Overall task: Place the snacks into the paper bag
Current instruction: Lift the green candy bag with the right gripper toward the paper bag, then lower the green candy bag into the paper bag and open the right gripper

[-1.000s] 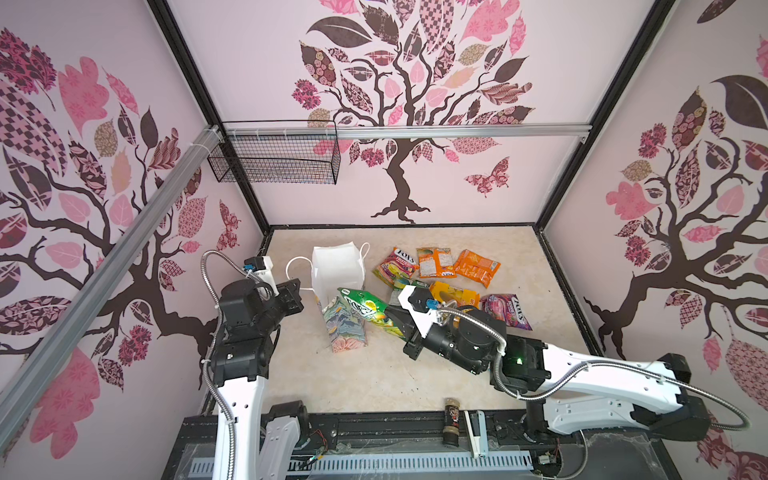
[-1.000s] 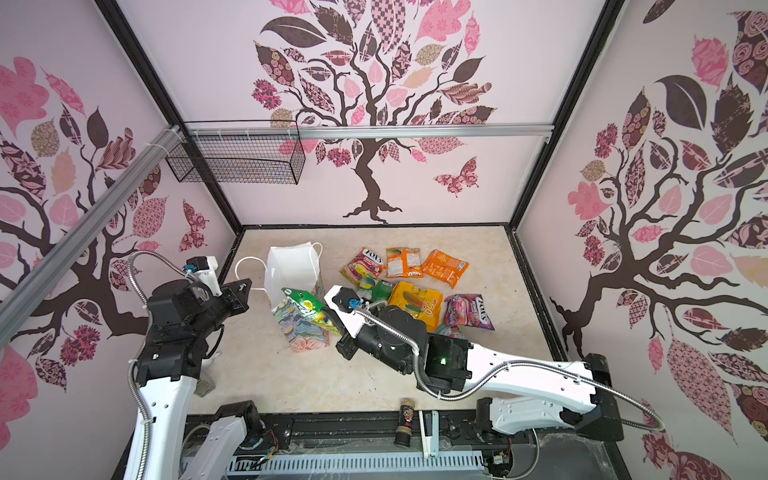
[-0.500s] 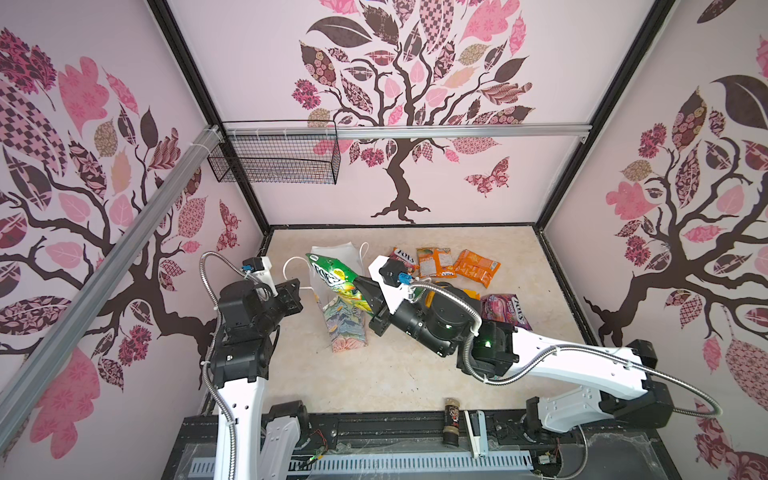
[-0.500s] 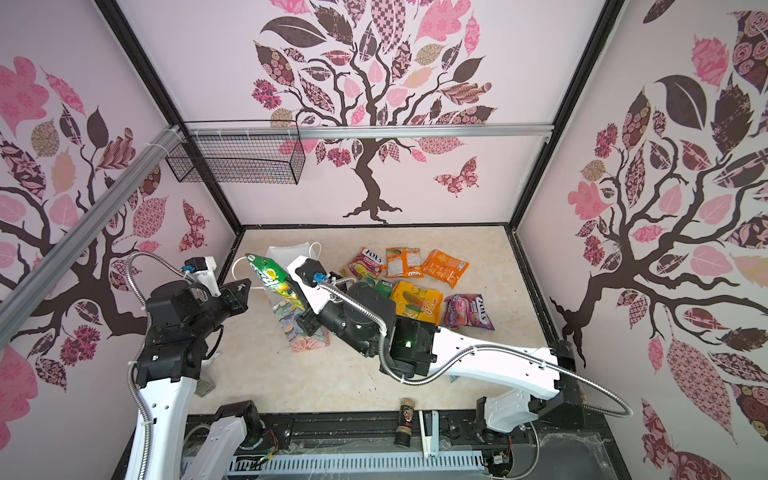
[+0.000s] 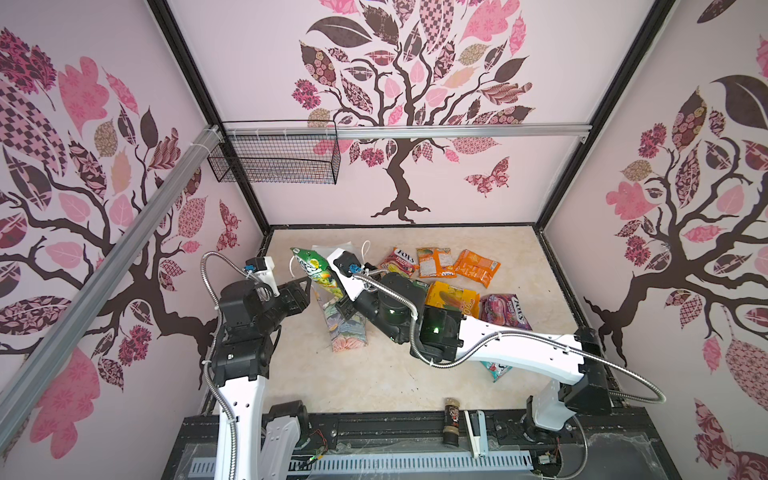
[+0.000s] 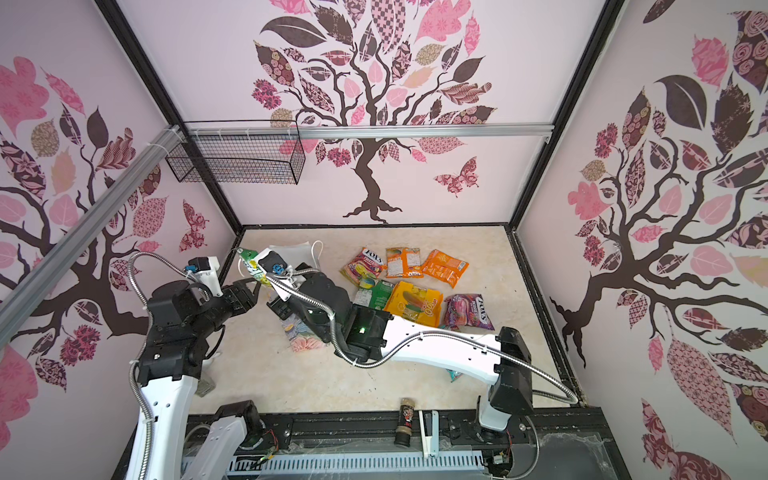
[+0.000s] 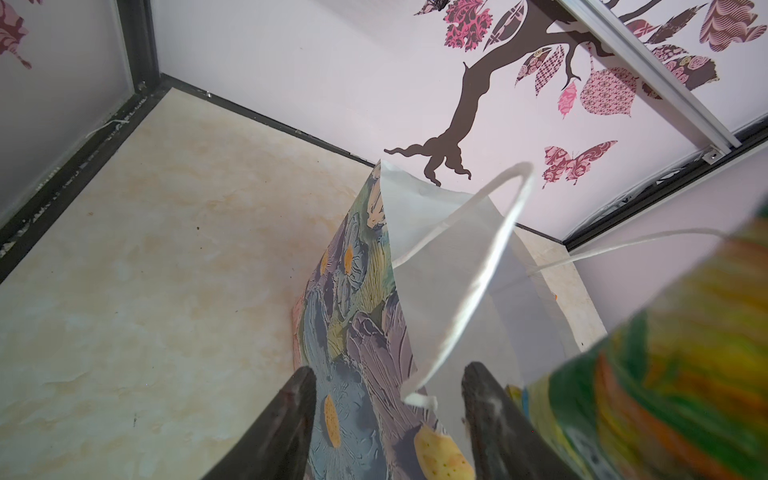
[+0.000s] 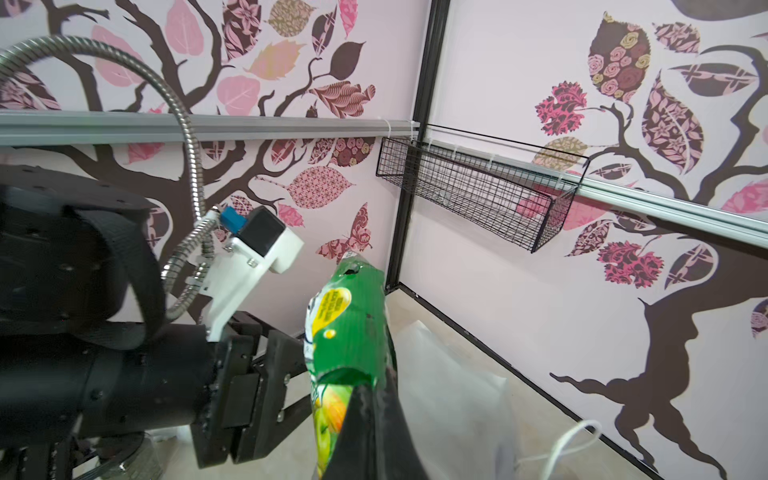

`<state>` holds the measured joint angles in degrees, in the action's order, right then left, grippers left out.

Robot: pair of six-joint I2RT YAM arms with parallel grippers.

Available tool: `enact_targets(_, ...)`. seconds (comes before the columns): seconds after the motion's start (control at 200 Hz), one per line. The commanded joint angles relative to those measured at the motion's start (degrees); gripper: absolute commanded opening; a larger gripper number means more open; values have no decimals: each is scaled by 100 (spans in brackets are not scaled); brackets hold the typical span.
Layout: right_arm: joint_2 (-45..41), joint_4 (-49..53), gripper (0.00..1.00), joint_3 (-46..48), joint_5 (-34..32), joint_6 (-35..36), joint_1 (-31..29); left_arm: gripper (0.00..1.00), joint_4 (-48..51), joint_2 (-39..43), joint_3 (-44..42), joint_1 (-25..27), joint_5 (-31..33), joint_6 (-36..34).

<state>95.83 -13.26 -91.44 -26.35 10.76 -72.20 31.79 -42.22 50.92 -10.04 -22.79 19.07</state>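
Aloft, the right gripper (image 8: 357,395) is clamped on a green packet (image 5: 313,268) over the open mouth of the paper bag (image 5: 347,332). The left gripper (image 7: 388,399) stands parted astride the bag's near rim, seemingly not pinching it. Bare floor (image 7: 166,249) lies beside.

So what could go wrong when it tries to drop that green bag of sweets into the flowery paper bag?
1. The left gripper is open around the rim of the paper bag, so nothing seems to steady it; a nudge might tip it over.
2. The green packet, pinched by the right gripper, is long and tilted. It could catch on the rim or the white cord handle and slide down outside.
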Motion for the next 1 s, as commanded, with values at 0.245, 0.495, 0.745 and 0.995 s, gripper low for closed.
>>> enact_targets(0.245,303,-160,0,-568,155,-247,371,74,-29,76,-65,-62,162,-70)
enact_targets(0.495,506,-74,0,-667,157,-277,435,84,-23,303,-115,-74,343,-62)
enact_targets(0.745,539,-66,0,-612,121,-438,527,86,-76,16,-116,-74,-83,-44)
enact_targets(0.995,662,-63,0,-620,220,-530,626,62,-31,-207,-73,-68,-191,-35)
